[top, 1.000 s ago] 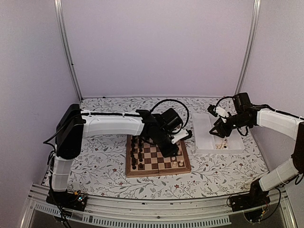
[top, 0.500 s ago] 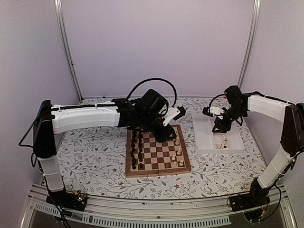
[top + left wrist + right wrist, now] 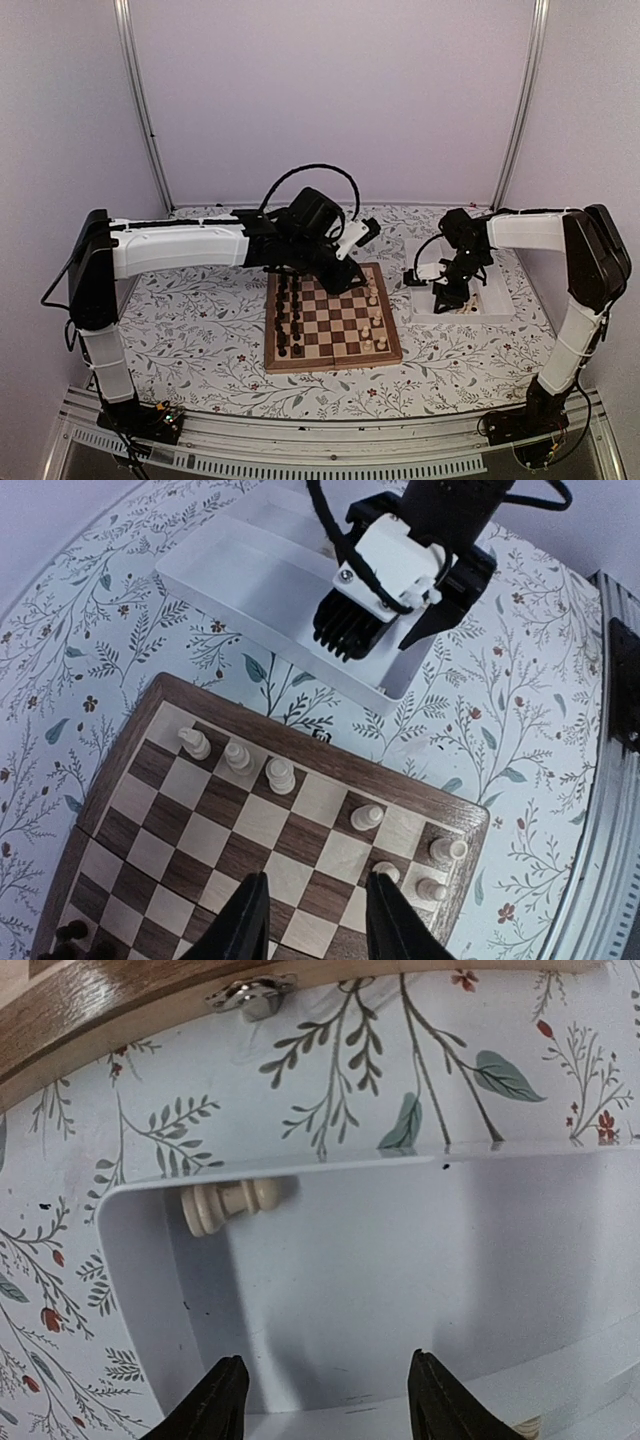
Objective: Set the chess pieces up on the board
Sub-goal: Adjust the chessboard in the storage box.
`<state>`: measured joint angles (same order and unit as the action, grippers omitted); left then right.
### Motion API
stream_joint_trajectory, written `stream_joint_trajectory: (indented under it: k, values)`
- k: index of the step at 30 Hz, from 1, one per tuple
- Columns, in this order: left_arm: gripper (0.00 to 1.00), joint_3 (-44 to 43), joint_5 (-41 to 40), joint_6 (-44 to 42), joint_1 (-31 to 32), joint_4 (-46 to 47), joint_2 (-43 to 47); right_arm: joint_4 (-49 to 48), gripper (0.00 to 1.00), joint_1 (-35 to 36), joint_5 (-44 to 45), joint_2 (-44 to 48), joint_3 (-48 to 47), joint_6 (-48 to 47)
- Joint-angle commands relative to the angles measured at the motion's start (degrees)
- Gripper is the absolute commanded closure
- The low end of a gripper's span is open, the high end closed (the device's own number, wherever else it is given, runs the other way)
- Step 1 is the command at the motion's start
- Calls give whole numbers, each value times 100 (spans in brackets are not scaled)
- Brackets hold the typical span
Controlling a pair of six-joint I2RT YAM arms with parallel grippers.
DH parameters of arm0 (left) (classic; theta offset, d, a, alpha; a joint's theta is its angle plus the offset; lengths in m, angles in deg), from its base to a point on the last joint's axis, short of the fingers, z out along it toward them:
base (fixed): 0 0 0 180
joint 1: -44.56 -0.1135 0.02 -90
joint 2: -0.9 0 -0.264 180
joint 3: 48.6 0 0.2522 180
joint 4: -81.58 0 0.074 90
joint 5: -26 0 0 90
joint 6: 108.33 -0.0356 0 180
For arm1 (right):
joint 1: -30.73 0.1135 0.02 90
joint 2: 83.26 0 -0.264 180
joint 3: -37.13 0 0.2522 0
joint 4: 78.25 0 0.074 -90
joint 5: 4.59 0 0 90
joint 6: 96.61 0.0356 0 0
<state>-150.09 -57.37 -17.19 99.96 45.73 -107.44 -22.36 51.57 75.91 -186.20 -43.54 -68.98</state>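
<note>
On the checkered wooden board (image 3: 260,820) stand 7 cream chess pieces (image 3: 280,775), several lie in the white plastic tray (image 3: 400,1260); left gripper (image 3: 315,920) and right gripper (image 3: 320,1400) gape empty.

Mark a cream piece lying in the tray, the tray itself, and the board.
cream piece (image 3: 228,1203), right wrist view, middle of its body.
tray (image 3: 150,1295), right wrist view, its left wall.
board (image 3: 262,820), left wrist view, a bare square.

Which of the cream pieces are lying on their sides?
The cream pieces in the tray. They lie flat on the tray floor, while those on the board stand upright.
</note>
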Motion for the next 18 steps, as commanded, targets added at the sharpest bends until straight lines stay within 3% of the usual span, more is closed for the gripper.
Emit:
stream_joint_trajectory:
  k: [1,11,18]
  values:
    - [64,159,63,73,-95,185,261,239,42,207,61,-135,138,-377]
    - [64,361,80,126,-171,367,281,120,42,515,-1104,-599,-388,71]
    - [64,396,154,154,-178,406,259,-535,50,440,-614,-709,-343,725]
